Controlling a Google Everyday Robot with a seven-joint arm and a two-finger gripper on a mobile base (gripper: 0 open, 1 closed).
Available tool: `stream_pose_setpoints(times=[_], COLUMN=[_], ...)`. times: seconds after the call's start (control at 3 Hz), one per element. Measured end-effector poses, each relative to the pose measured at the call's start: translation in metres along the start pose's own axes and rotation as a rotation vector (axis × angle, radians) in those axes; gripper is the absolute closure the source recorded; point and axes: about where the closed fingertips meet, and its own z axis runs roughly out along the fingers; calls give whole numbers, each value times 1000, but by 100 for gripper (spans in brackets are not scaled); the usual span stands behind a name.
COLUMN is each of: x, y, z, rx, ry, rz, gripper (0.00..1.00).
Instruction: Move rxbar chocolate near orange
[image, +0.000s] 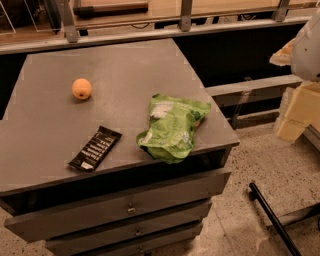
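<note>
Slanting lower-left to upper-right — rxbar chocolate (95, 148), gripper (296, 116) at right edge

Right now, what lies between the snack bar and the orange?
Just bare tabletop between snack bar and orange, in the camera view; the gripper hangs far right.

Dim, warm indoor light with low contrast. The bench (45, 135) top is evenly lit, no glare. The orange (81, 88) has a small soft shadow right under it, and the green bag (172, 127) darkens the bench edge below it. Drawer gaps and the space behind the bench go near black. The tool (295, 117), at the right edge over the floor, is the brightest patch, pale and soft. Whole frame is slightly soft and blocky. Lettering on the rxbar chocolate (95, 148) is unreadable.
</note>
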Motion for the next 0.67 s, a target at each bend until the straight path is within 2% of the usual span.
stream_pose_setpoints(times=[0.33,0.67], x=[0,-23], y=[0,-16], z=[0,6], rx=[0,-4], ry=[0,6], rz=[0,-87], gripper=[0,0])
